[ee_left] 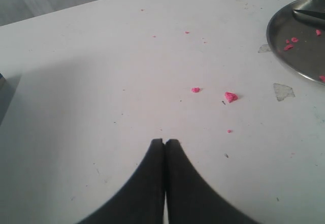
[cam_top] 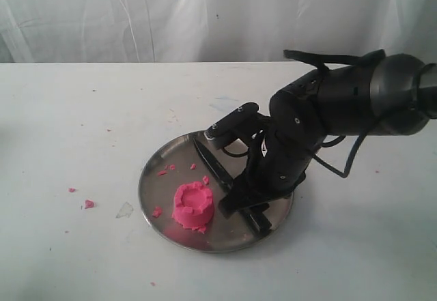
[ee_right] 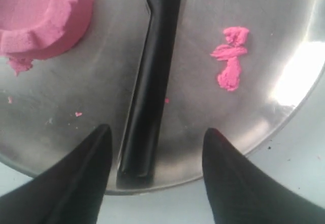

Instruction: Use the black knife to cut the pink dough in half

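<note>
While the pink dough (cam_top: 193, 205) sits as one uncut, dent-topped lump on the round metal plate (cam_top: 153, 178), the step in hand looks to be the pick-up of the black knife (ee_right: 150, 82), i.e. cutting hasn't begun. The knife lies flat on the plate just beside the dough, not touching it. Its handle end is by the rim nearest the right arm and its blade runs toward the far rim.

The right hand (ee_right: 157, 129) is released: its two fingers stand wide apart, one on either side of the handle's end, w/ bare metal showing between each finger and the handle. Nothing is grasped. Whether the tips are down at plate level can't be told from these views.

The left hand (ee_left: 165, 141) is clenched on nothing, fingers pressed together, over bare worktop (cam_top: 68, 110) well apart from the plate, w/ a few pink crumbs (ee_left: 231, 97) lying ahead of it.

Next move, as a judgement: drop the right hand if needed so the pads bracket the handle, then close squarely across it. The handle is slim and lies on slick metal, so an off-centre squeeze would prob. push it sideways or roll it. Once gripped, lift it, bring the edge over the middle of the lump & press straight down. A pink smear (ee_right: 231, 59) on the plate is stray residue, not the target.
</note>
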{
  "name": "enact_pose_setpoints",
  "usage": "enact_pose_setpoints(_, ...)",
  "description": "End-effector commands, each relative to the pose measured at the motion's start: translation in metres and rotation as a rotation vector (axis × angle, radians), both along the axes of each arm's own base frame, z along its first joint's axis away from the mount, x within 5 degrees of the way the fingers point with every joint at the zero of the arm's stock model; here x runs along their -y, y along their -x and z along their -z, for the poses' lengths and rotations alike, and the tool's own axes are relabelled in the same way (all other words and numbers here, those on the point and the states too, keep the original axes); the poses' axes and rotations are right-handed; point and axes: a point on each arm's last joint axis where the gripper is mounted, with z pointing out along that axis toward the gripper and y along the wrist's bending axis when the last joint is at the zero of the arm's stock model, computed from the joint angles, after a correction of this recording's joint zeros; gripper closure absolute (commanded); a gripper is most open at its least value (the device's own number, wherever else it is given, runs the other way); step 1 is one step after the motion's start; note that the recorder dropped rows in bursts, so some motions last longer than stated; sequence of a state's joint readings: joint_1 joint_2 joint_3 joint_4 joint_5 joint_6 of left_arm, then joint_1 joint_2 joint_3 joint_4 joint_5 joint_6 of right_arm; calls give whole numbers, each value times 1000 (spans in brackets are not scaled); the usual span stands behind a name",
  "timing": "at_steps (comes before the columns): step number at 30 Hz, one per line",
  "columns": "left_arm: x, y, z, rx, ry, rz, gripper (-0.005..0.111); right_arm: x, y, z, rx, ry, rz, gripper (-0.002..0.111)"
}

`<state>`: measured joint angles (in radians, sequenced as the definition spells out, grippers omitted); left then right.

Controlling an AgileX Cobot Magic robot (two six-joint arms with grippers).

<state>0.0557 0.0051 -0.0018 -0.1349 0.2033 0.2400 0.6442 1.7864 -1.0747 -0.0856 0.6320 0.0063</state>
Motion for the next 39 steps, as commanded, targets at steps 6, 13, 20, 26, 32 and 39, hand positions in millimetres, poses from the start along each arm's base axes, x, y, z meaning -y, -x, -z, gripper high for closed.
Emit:
enact_pose_setpoints(6, 0, 0, 0, 4, 9, -4, 107, -3, -6, 23, -32, 20, 0, 57)
enact_pose_setpoints(13, 0, 0, 0, 4, 9, -4, 107, -3, -7, 25, -33, 20, -1, 57)
enact_pose_setpoints(20, 0, 0, 0, 4, 9, -4, 107, -5, -8, 41, -62, 42, -2, 57)
enact_pose_setpoints(26, 0, 0, 0, 4, 9, -4, 107, -4, -8, 37, -53, 48, -10, 105)
enact_pose_setpoints(32, 0, 0, 0, 4, 9, -4, 107, 2, -13, 3, 8, 113, -34, 108)
enact_pose_setpoints(39, 0, 0, 0, 4, 9, -4, 107, 36, 22, -30, -173, 307, 64, 108)
